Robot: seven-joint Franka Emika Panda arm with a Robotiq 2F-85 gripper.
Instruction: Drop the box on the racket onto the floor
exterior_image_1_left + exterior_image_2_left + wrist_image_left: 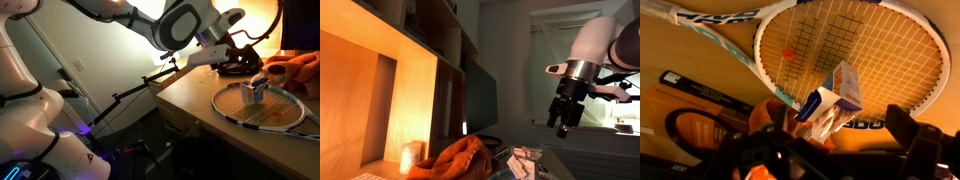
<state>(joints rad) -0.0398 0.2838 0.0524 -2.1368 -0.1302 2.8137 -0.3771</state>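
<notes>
While the floor [130,150] lies down off the table [190,95] edge, well apart from the jaws, the task is barely begun. The gripper [238,62] hangs with jaws wide and empty, and the box [255,90] sits just ahead of them on the racket [285,115]. Only that exterior view shows the drop. Both that view and the wrist view show the box near the rim closest to the jaws.
</notes>
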